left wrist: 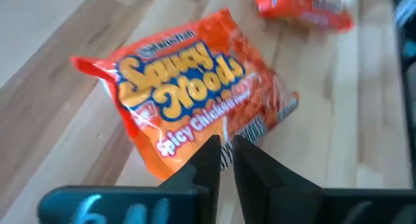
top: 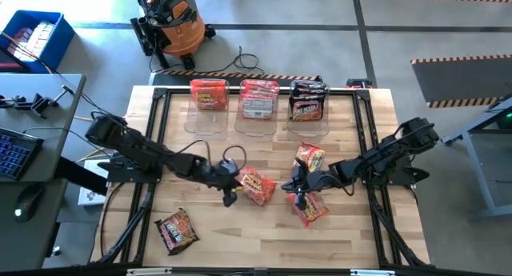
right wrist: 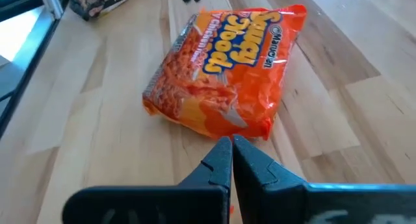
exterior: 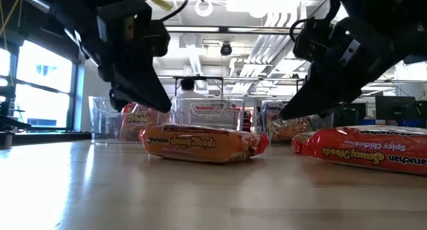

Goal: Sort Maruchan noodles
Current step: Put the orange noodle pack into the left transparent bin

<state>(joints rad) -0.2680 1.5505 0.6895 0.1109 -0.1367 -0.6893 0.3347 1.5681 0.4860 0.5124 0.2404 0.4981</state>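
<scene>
Both grippers' tips hover near orange noodle packets [top: 258,185].

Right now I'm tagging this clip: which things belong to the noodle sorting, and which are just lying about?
Belongs to the job:
- orange packet at the left pincer
- two orange packets by the right pincer
- dark packet
- three clear bins holding sorted packets

Lying about:
- shop vacuum
- keyboard
- blue crate

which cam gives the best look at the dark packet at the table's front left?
High view: the dark packet lies whole and unobstructed near the front-left corner. The right wrist view catches only its edge at the frame border. The low and left wrist views don't show it.
</scene>
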